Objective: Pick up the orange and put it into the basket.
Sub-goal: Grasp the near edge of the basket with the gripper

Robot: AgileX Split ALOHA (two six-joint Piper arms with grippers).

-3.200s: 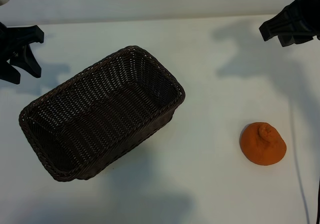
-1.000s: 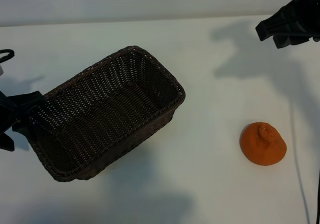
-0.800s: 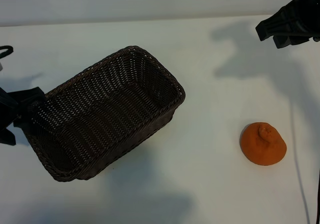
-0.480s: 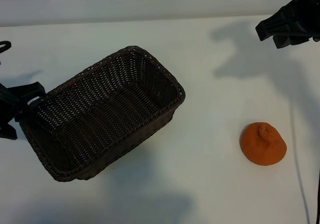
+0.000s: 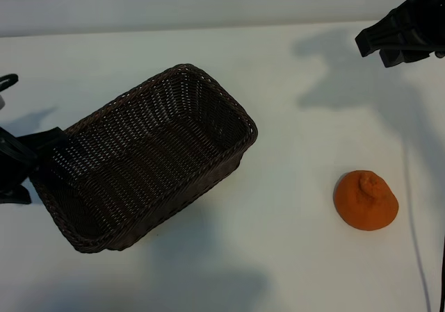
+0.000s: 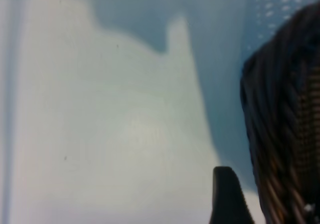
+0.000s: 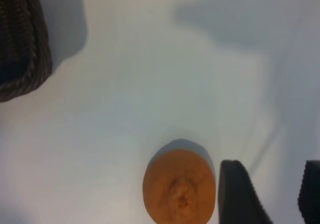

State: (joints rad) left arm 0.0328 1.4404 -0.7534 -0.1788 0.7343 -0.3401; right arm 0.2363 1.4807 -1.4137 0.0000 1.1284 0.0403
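Since the earliest frame, left gripper has descended beside the dark brown woven wicker basket, jaws parted, apparently to steady it. Lumpy matte orange rests on white table; beyond, right gripper hovers empty, half-open.

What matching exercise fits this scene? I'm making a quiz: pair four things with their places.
Things:
1. orange
2. basket
3. left gripper
4. right gripper

Places:
A. at the basket's left end
B. top right corner of the exterior view
C. on the table, right of the basket
D. left of centre, lying at a slant

Pairs: 1-C, 2-D, 3-A, 4-B
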